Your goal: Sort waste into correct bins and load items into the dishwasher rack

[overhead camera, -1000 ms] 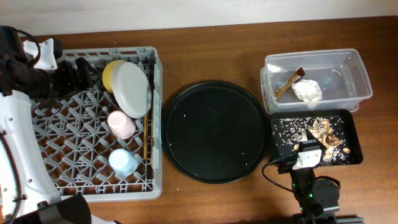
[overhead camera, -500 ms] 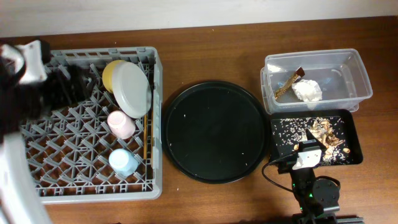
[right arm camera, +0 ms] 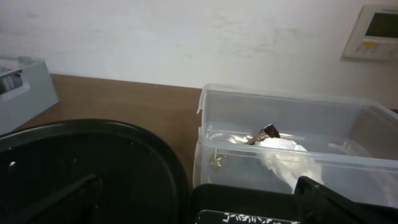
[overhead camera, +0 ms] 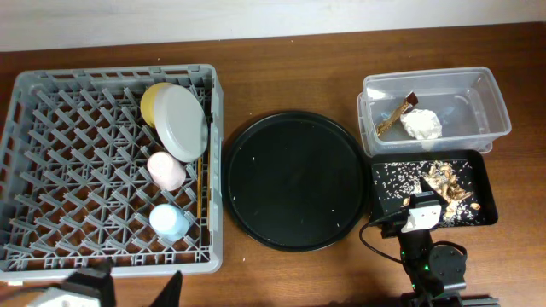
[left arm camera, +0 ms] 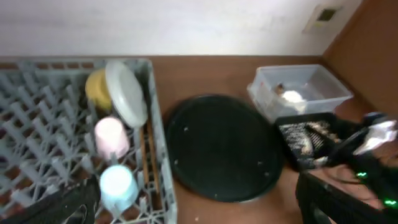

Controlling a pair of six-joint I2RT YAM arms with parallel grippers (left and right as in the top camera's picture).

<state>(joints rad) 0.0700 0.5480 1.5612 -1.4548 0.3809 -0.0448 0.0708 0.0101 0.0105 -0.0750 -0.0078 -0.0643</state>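
Note:
The grey dishwasher rack point(overhead camera: 77, 170) holds the yellow bowl point(overhead camera: 153, 101), the pale plate point(overhead camera: 183, 124) leaning on it, the pink cup point(overhead camera: 166, 169), the light-blue cup point(overhead camera: 169, 222) and the chopsticks point(overhead camera: 201, 192). In the clear tub point(overhead camera: 478, 107) lie the brown wrapper point(overhead camera: 397, 113) and the white napkin point(overhead camera: 422, 125). Beige scraps point(overhead camera: 448, 183) are in the shallow black tray point(overhead camera: 478, 213). My left gripper point(left arm camera: 199, 211) is open and empty, pulled back at the table's front left. The right gripper point(right arm camera: 205, 208) is also open and empty, low before the black tray point(right arm camera: 249, 202) and the tub point(right arm camera: 236, 149).
A large round black tray point(overhead camera: 294, 179) with a few crumbs lies between the rack and the bins. The right arm's base point(overhead camera: 426, 264) stands at the front edge below the black tray. A wall runs along the back, with a wall panel point(right arm camera: 376, 31).
The left arm has drawn back from over the rack's back left corner to the front left edge, uncovering the whole rack. The right arm has not moved.

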